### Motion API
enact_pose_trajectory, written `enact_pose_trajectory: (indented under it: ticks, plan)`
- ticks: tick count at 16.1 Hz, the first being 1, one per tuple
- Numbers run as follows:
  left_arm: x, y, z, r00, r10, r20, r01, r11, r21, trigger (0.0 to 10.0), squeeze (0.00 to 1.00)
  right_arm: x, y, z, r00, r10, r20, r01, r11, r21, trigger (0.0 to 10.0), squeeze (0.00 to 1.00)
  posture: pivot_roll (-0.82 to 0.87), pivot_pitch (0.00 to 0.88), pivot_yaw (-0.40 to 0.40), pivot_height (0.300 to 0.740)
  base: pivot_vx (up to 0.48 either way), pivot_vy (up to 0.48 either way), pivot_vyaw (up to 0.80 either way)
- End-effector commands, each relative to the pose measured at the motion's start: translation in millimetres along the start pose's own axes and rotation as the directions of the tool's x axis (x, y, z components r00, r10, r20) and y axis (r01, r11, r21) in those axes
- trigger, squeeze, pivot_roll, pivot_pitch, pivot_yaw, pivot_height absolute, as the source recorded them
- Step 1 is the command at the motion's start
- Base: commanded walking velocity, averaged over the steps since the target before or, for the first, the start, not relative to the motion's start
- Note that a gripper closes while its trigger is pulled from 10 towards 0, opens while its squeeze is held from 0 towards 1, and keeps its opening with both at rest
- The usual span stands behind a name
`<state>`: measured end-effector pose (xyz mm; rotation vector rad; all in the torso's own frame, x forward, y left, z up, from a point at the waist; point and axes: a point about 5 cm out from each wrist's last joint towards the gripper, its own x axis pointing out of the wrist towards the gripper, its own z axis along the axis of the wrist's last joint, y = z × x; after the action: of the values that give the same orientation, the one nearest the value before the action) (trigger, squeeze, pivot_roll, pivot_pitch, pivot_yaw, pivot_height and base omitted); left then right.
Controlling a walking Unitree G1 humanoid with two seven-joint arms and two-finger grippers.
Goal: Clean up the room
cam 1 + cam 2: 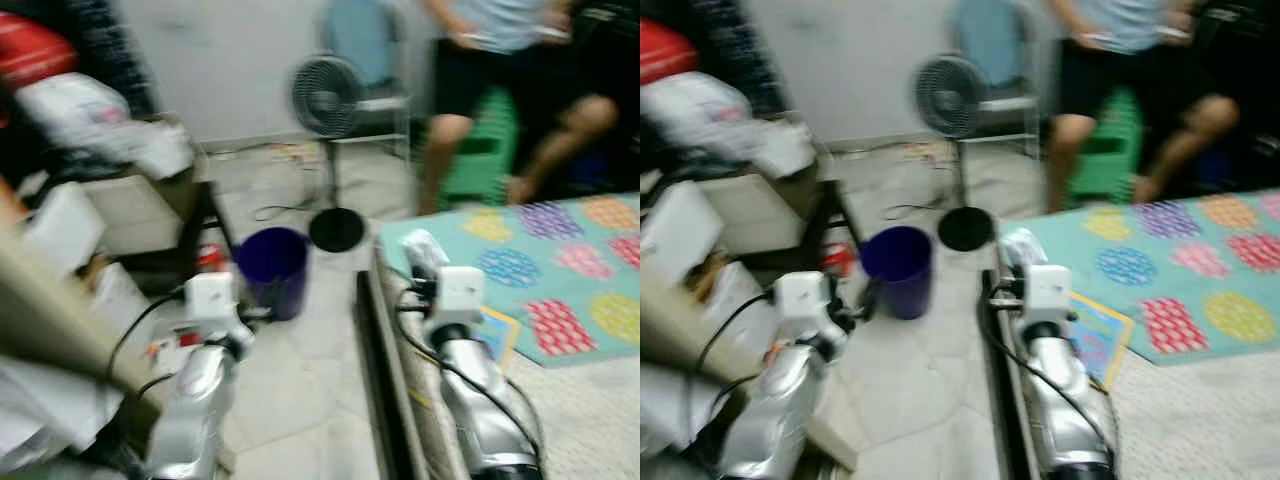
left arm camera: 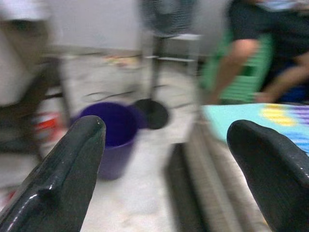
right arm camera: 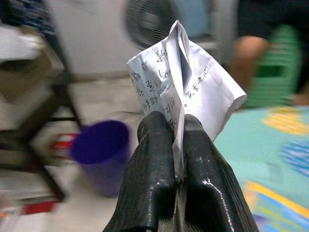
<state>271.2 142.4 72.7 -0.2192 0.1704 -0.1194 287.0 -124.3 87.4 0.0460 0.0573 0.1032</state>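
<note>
Right gripper (image 3: 176,140): black fingers pressed together on a folded white sheet of paper with handwriting (image 3: 186,84); sheet stands up out of the fingertips, creased and partly open at the top.
Paper, head view: pale crumpled shape (image 1: 420,250) at the tip of the right arm, over the near edge of the teal play mat with coloured patterned circles (image 1: 560,270).
Left gripper (image 2: 166,159): fingers spread wide apart, nothing between them; pointed toward the bin.
Round purple plastic bin (image 1: 272,268): upright on the pale tiled floor (image 1: 300,380), ahead of and between the two arms, just beside the fan's base.
Black pedestal fan (image 1: 328,98): standing behind the bin, round base on the floor.
Left side: cluttered furniture with white bags (image 1: 100,125); details blurred.
Background: seated person's bare legs (image 1: 445,150) beside a green plastic stool (image 1: 480,160).
</note>
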Motion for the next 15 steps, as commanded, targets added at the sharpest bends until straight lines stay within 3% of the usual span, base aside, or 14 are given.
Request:
enact_pose_trajectory:
  ticks: [1, 6, 12, 15]
  plan:
    - [2.0, -2.1, 2.1, 1.0, -0.007, 0.0, 0.007, 1.0, 0.009, 10.0, 0.0, -0.3, 0.7, 0.0, 1.0, 0.003, -0.005, -0.003, 1.0, -0.003, 10.0, 0.0, -0.09, 0.0, 0.084, 0.74, 0.0, 0.0, 0.0]
    - [2.3, -3.4, 1.3, 0.999, -0.036, 0.001, 0.036, 0.999, -0.006, 10.0, 0.0, -0.2, 1.3, -0.4, 1.0, 0.009, -0.006, -0.009, 1.0, -0.014, 10.0, 0.0, -0.09, 0.0, 0.084, 0.74, 0.0, 0.0, 0.8]
    - [1.2, -3.7, 3.1, 0.999, -0.051, 0.011, 0.051, 0.999, -0.013, 10.0, 0.0, -0.2, 0.9, -0.1, 1.0, 0.004, -0.003, -0.004, 1.0, -0.014, 10.0, 0.0, -0.09, 0.0, 0.084, 0.74, 0.0, 0.0, 0.0]
    - [-6.9, 7.5, 15.8, 0.997, -0.026, 0.068, 0.026, 1.0, 0.002, 10.0, 0.0, -4.4, -2.5, 20.8, 0.996, 0.016, 0.092, -0.008, 0.996, -0.086, 10.0, 0.0, -0.09, 0.0, 0.083, 0.74, 0.0, 0.0, 0.0]
